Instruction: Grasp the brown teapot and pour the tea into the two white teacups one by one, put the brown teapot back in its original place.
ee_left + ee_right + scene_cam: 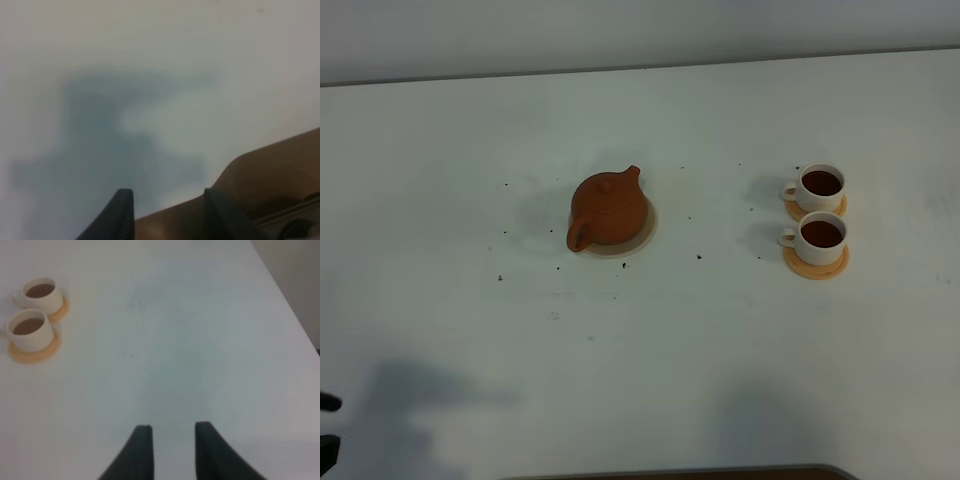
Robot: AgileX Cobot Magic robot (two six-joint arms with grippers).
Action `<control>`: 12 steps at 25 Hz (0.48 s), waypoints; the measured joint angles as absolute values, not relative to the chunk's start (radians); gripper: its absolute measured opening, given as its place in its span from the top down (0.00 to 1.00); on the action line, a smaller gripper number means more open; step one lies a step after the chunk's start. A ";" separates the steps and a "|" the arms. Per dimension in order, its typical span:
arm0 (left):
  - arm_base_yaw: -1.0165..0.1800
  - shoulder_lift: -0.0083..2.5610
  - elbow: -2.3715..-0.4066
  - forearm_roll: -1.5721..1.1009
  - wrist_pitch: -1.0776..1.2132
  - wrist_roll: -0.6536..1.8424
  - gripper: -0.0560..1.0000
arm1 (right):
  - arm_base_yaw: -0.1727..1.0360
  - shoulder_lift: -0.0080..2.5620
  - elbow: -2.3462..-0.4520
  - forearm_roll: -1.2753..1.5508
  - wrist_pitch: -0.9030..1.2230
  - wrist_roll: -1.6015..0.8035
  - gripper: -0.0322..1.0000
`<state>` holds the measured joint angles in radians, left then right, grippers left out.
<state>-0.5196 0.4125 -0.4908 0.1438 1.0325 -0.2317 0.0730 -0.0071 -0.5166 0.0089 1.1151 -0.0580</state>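
Exterior high view first: the squat reddish-brown clay teapot (608, 210) sits upright on the flat pale beige round coaster (642, 238), left of the middle of the white table (650, 350). Its long axis runs on a diagonal — short spout aimed up-right toward the far edge and the cups' side, loop handle at the lower-left toward the near edge.

Well apart on the right stand the two small white teacups, the far teacup (821, 186) and the near teacup (821, 237), each on its own small orange round saucer (817, 262), both holding dark tea, handles pointing left toward the pot.

Left gripper (170, 200) hangs over bare table at the near edge, dark fingers spread apart, nothing between them. Right gripper (171, 432) — parted too, empty, with the cups off to one side.
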 joint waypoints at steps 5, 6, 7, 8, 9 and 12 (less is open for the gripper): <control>-0.520 0.303 -0.472 0.074 1.048 -0.145 0.60 | 0.073 -0.007 -0.517 0.009 1.115 -0.058 0.74; -0.520 0.293 -0.468 0.048 1.053 -0.121 0.60 | 0.073 -0.007 -0.517 0.009 1.115 -0.058 0.74; -0.520 0.284 -0.466 0.026 1.054 -0.091 0.60 | 0.073 -0.007 -0.517 0.009 1.115 -0.058 0.74; -0.520 0.277 -0.465 0.000 1.054 -0.064 0.60 | 0.073 -0.007 -0.517 0.009 1.115 -0.058 0.74; -0.520 0.272 -0.464 -0.015 1.054 -0.047 0.60 | 0.073 -0.007 -0.517 0.009 1.115 -0.058 0.74; -0.520 0.262 -0.463 -0.028 1.054 -0.033 0.60 | 0.073 -0.007 -0.517 0.009 1.115 -0.058 0.74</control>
